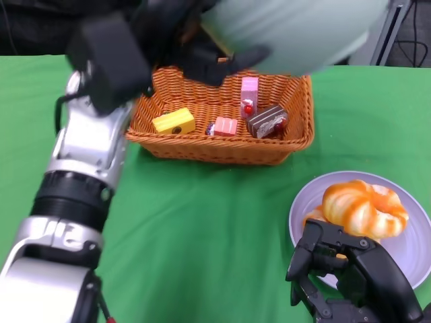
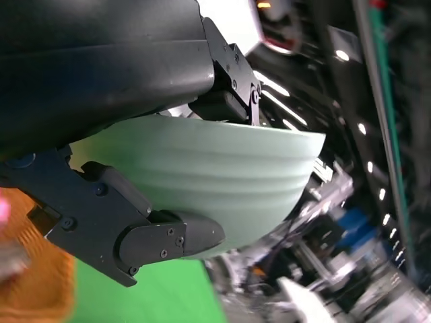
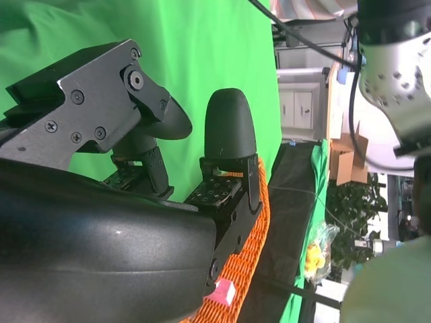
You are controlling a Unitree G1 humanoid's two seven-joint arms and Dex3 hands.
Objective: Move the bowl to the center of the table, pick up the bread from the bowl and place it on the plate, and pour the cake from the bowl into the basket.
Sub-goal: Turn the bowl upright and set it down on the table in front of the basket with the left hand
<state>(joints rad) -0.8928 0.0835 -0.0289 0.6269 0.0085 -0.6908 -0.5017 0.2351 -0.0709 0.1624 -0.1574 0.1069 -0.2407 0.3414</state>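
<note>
Head view has the left hand (image 1: 182, 40) gripping the pale green bowl (image 1: 296, 30), tipped above the far rim of the basket (image 1: 222, 145), and cake pieces (image 1: 225, 126) lie inside that basket. Near the basket's front right corner sits the plate (image 1: 411, 252) with bread (image 1: 363, 207), the empty right hand (image 1: 343, 276) beside it, fingers nearly closed.

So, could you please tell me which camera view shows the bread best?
The head view: the bread lies whole on the plate, beside the right hand. Neither wrist view shows it.
</note>
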